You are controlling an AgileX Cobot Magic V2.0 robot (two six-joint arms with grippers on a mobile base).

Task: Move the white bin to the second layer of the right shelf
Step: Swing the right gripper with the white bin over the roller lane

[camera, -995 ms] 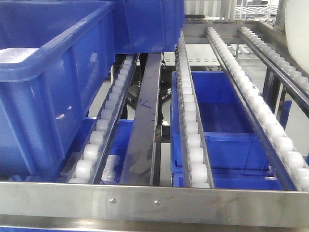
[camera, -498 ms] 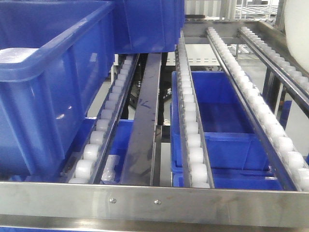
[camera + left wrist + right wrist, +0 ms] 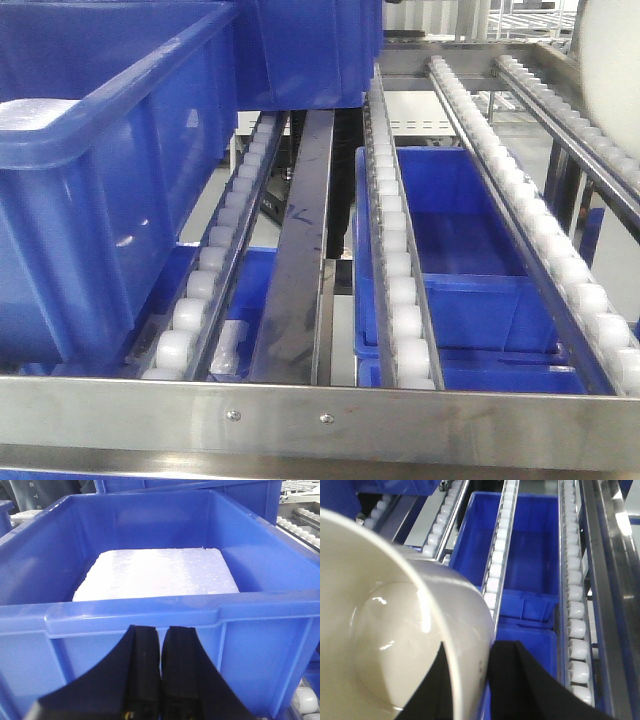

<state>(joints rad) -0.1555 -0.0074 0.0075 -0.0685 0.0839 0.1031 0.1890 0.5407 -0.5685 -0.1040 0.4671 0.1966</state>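
Two grippers in view. Right gripper (image 3: pixel 467 680) pinches white bin (image 3: pixel 395 630) by wall, one finger inside, one outside; bin held above roller tracks (image 3: pixel 496 565) of shelf, also at upper right edge of front view (image 3: pixel 610 70). Left gripper (image 3: pixel 160 665) pressed together, empty, facing blue crate (image 3: pixel 150 620) holding white foam slab (image 3: pixel 157 575).

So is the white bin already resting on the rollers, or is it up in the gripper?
Held up. The right gripper is clamped on the white bin wall, one finger each side, above the roller tracks.
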